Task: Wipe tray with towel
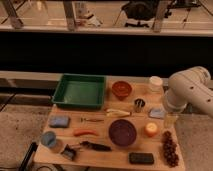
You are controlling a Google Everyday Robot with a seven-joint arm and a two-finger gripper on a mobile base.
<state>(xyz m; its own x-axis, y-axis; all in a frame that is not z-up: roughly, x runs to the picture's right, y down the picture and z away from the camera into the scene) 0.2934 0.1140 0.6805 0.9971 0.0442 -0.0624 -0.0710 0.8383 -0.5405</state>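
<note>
The green tray (80, 91) lies at the back left of the wooden table (100, 155) and holds nothing. A folded blue-grey towel (59, 121) lies in front of the tray near the left edge. A second blue-grey cloth (157, 113) lies at the right, just under my arm. My white arm (190, 92) reaches in from the right. My gripper (170, 119) hangs below it over the table's right edge, far from the tray.
A brown bowl (121, 89), a white jar (155, 84) and a small dark cup (139, 104) stand right of the tray. In front are a purple plate (122, 132), an orange (151, 129), grapes (170, 148), a red pepper (85, 132) and a blue cup (48, 139).
</note>
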